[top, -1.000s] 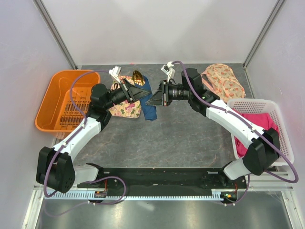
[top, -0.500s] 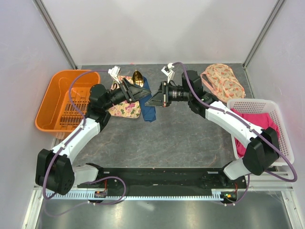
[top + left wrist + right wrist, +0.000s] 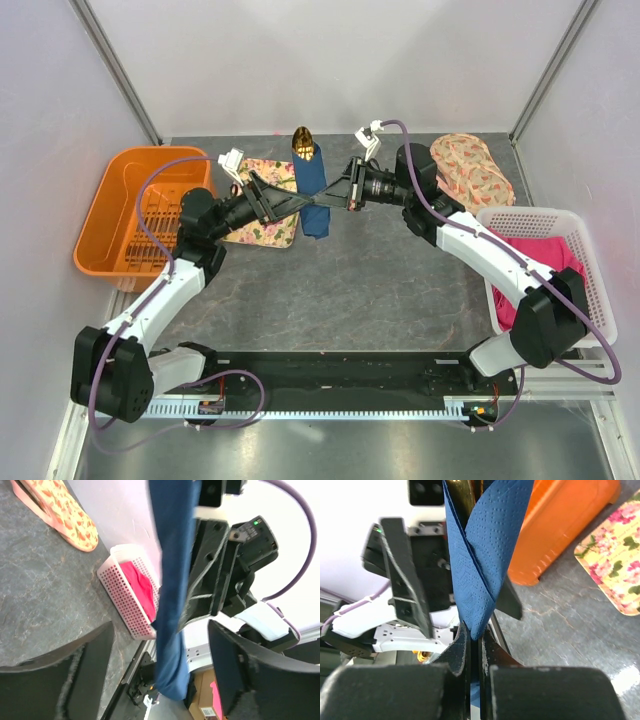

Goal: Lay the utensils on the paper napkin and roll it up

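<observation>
The dark blue paper napkin is rolled around the gold utensils and hangs in the air between the two arms. A gold spoon bowl sticks out of its far end. My right gripper is shut on the roll's side; in the right wrist view the jaws pinch the napkin, with a gold utensil showing at the top. My left gripper is open. Its fingers stand wide on either side of the napkin without touching it.
The floral tray lies under the left arm. An orange basket stands at the far left. A floral pouch lies at the back right. A white basket holding pink cloth stands along the right edge.
My left gripper has opened and let go of the roll. The right gripper has closed on it, and the roll has risen toward the back, clear of the tray.
</observation>
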Tool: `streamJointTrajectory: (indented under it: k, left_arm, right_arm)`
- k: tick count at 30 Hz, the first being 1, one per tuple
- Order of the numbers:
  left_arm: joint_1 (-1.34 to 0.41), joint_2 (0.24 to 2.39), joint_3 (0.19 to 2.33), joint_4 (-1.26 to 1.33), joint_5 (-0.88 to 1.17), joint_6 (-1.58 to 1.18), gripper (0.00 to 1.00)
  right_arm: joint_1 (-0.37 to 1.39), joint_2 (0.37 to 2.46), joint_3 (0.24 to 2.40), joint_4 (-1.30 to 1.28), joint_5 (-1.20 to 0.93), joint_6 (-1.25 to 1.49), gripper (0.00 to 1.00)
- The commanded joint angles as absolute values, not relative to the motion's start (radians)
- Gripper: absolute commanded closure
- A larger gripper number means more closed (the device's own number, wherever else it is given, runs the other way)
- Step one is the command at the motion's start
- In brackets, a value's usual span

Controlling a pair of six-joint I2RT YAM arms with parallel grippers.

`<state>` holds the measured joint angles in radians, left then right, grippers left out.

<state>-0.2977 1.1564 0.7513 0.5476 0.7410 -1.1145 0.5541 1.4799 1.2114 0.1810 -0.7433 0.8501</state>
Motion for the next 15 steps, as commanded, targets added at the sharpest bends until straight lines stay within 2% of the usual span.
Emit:
streamJointTrajectory:
  k: [1, 9, 15]
  left_arm:
    - [-0.305, 1.147, 0.738, 0.655, 0.784, -1.097, 0.14]
    - [-0.362, 1.192, 0.749, 0.761, 0.795, -1.101, 0.14]
    - [-0.388, 1.223, 0.770, 0.790, 0.798, -1.100, 0.24]
  right_arm:
    - [0.557, 1.434, 1.209, 0.319, -0.736, 0.907, 1.00]
    - [0.557, 1.440, 1.198, 0.371, -0.729, 0.954, 1.00]
    - [0.558, 1.440, 1.186, 0.403, -0.726, 0.977, 1.00]
